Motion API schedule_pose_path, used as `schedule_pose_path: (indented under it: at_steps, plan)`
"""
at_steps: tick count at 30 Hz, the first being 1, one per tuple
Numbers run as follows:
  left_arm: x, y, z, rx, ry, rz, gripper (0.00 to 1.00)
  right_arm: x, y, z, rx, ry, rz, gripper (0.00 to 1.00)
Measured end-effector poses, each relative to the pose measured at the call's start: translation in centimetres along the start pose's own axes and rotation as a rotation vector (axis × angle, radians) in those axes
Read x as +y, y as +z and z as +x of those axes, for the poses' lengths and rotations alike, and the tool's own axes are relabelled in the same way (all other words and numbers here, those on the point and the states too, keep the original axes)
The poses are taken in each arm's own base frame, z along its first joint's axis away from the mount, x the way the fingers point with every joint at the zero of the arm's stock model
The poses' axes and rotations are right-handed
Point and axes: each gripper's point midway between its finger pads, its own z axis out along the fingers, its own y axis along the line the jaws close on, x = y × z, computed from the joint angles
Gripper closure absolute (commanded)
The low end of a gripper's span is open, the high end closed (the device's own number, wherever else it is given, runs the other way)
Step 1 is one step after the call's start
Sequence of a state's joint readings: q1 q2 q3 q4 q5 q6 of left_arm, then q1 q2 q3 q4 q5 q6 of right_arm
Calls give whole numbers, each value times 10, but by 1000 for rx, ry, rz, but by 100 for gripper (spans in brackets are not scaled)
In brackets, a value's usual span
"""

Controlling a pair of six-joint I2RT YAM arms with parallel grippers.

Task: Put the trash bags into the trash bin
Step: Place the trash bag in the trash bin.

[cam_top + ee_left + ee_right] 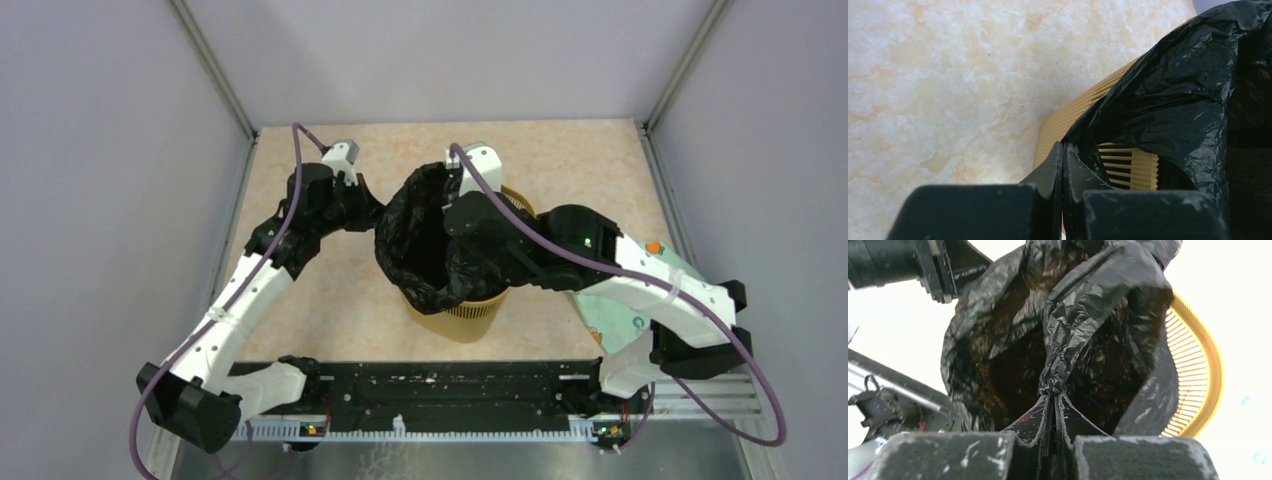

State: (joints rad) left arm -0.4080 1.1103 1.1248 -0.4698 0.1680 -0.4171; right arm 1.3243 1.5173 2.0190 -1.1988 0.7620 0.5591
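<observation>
The mustard-yellow trash bin [465, 318] stands mid-table. The glossy black trash bag [425, 245] hangs open-mouthed over its top, held above the rim. My left gripper [377, 214] is shut on the bag's left edge; in the left wrist view its jaws [1063, 149] pinch black film next to the bin's slotted band [1128, 167]. My right gripper [470, 225] is shut on the bag's right edge; in the right wrist view its jaws [1052, 396] hold a bunched twist of the bag [1083, 315], with the bin's rim [1198, 385] to the right.
A pale green patterned cloth [625, 318] lies under my right arm at the table's right. Grey walls and metal posts enclose the table on three sides. The black rail [450, 385] runs along the near edge.
</observation>
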Motion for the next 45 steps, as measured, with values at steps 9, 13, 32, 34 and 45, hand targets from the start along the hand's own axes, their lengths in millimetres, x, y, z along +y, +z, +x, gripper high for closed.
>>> schedule_pose_path:
  at_steps: [9, 13, 32, 34, 45]
  plan:
    - [0, 1, 4, 9, -1, 5, 99, -32, -43, 35, 57, 89, -136, 100]
    - [-1, 1, 4, 10, -1, 15, 99, -45, -56, 50, 71, 137, -175, 100]
    - [-5, 5, 10, 20, 0, 53, 99, -77, -38, 113, 136, 222, -12, 100]
    - [-5, 6, 10, 20, 0, 53, 99, -76, -40, 107, 115, 230, -36, 100]
    - [-7, 8, 12, 30, -4, 68, 98, -60, -53, 89, 94, 241, -162, 100]
